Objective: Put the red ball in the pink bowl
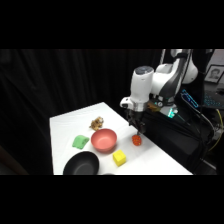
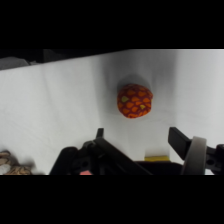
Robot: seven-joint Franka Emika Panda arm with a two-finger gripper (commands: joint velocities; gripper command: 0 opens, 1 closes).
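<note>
Black fingers (image 2: 182,145) stand spread apart with nothing between them; we see the gripper (image 1: 137,129) poised just above the red ball (image 2: 134,100), not touching it. We count one red ball, resting on the white table (image 1: 150,160) near its right edge. Outward from there: one yellow block (image 1: 119,158), one pink bowl (image 1: 104,139) lying apart from the ball, one black bowl (image 1: 81,164), one green piece (image 1: 80,142), one brownish clump (image 1: 97,122).
</note>
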